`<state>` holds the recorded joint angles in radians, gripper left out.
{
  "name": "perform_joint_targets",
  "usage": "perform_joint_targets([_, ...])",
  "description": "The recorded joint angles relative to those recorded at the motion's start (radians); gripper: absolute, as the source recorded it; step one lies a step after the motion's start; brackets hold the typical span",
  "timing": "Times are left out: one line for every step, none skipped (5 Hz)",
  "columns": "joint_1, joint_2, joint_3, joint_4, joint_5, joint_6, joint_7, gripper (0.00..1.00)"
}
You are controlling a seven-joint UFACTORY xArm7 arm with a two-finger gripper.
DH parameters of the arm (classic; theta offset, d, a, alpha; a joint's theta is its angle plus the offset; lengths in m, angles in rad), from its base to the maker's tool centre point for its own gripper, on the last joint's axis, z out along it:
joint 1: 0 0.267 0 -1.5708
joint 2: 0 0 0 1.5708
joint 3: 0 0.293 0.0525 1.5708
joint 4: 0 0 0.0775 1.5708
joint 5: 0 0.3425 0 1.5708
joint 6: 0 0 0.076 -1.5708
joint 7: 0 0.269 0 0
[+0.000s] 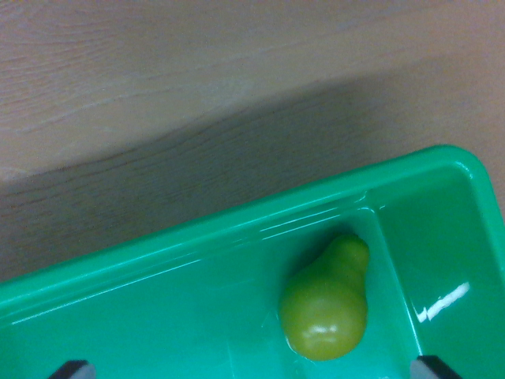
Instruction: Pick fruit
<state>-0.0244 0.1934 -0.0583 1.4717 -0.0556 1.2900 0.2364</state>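
A yellow-green pear (327, 304) lies inside a bright green plastic tray (197, 237), against the tray's inner wall near a corner, its narrow end pointing up and right in the wrist view. My gripper (252, 369) shows only as two dark fingertips at the bottom edge, one at the left (71, 369) and one at the right (435, 367). They stand far apart with nothing between them, so the gripper is open. The pear sits between and above the two tips, closer to the right one.
A wooden tabletop (197, 95) fills the upper half, with a dark shadow band beside the tray's rim. The tray's corner (461, 158) curves round at the right, and its side wall runs down the right edge.
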Motion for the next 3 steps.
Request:
perform_joint_targets([0.0000,0.000,0.000,0.000,0.0000,0.000,0.000,0.00])
perform_joint_targets([-0.0087,0.023,-0.006,-0.035,0.0067,-0.047,0.036,0.00])
perform_joint_targets([-0.0087,0.023,-0.006,-0.035,0.0067,-0.047,0.036,0.00])
